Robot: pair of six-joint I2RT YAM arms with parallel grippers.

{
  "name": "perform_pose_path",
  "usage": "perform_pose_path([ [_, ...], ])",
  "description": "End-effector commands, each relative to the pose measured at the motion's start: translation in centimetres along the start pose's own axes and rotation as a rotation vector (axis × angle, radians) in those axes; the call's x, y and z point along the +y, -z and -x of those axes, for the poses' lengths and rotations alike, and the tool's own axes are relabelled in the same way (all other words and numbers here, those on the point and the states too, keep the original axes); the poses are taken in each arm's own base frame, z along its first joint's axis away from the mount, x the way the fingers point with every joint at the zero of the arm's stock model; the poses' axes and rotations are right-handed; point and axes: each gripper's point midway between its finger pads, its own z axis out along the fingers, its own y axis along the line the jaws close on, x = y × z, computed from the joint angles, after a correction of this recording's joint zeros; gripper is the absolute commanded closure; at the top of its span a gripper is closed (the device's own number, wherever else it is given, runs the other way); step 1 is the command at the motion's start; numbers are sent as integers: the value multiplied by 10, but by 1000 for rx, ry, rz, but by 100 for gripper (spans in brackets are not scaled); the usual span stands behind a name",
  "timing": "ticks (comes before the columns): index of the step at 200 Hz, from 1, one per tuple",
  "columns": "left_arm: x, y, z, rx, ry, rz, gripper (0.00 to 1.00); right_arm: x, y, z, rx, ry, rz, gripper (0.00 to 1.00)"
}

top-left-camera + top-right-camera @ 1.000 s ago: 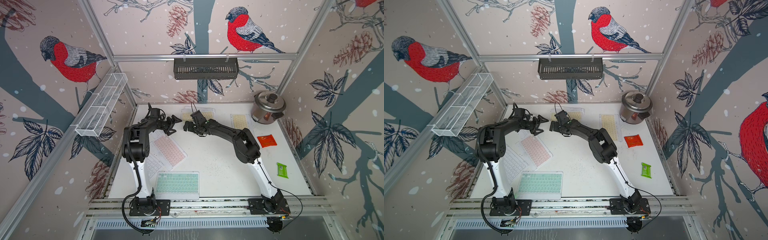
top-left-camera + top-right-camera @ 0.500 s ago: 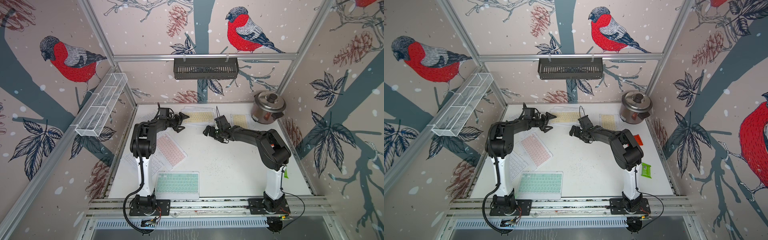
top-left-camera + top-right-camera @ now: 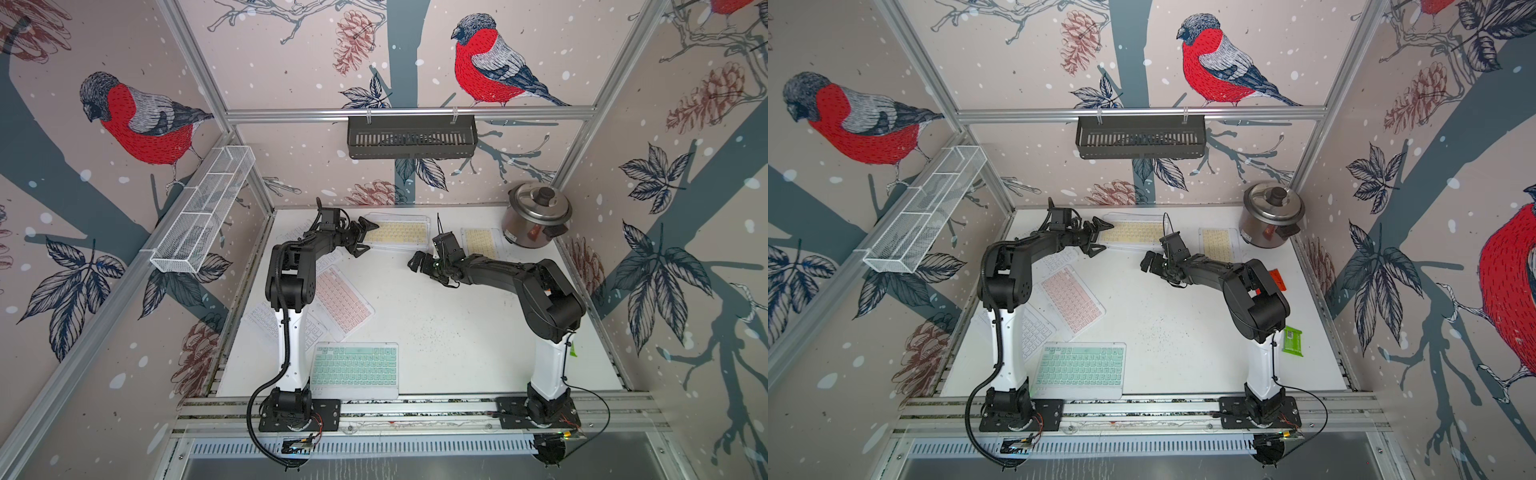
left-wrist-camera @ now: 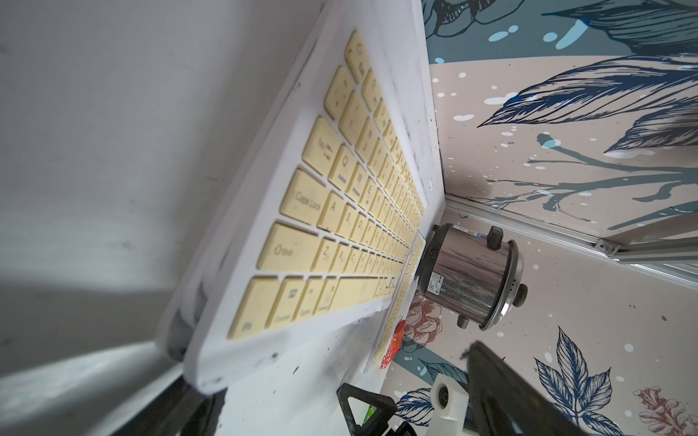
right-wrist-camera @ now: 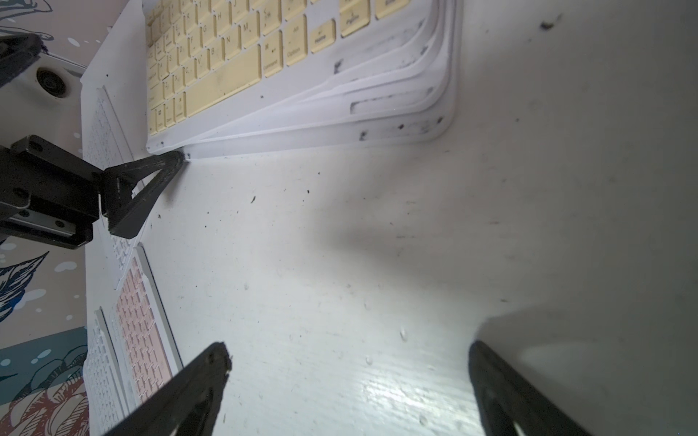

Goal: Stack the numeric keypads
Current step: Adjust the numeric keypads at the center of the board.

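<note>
White keypads [image 3: 264,322] lie flat at the tabletop's [image 3: 436,332] left edge, partly hidden under the left arm. A pink keypad [image 3: 343,299] lies askew right against them. Nearer the front, a mint keypad [image 3: 355,368] sits square by the left arm's base, apart from the others.

At the back, the left gripper [image 3: 371,237] reaches low toward a stack of yellow keypads [image 3: 397,235]. Its jaws are spread wide and hold nothing. In the right wrist view one fingertip [image 5: 177,160] touches the stack's near corner. The stack [image 5: 302,113] has several layers, their white edges fanned out of line. The top keypad's [image 4: 340,226] keys face up.

The right gripper [image 3: 417,264] hovers over bare tabletop just in front of the stack's right end. Its jaws are wide apart and nothing lies between them [image 5: 349,353].

Further right, a single yellow keypad [image 3: 480,243] lies flat between the stack and a steel cooker [image 3: 536,216] in the back corner. A red packet [image 3: 1278,279] shows behind the right arm, and a green packet [image 3: 1292,340] lies near the right edge.
</note>
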Motion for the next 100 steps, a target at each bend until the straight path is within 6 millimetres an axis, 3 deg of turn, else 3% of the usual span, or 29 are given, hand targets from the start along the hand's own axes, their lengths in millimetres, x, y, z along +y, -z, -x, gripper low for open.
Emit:
perform_pose_path([
  [1,-3,0,4,0,-22,2,4,-15,-3,-14,56,-8,-47,0],
  [61,-6,10,6,10,-30,7,4,-16,10,-1,30,22,-40,0],
  [82,-3,20,2,24,-56,35,4,-21,22,14,-2,31,-44,0],
  [100,4,35,13,-8,-97,92,4,-28,28,32,-36,30,-44,0],
])
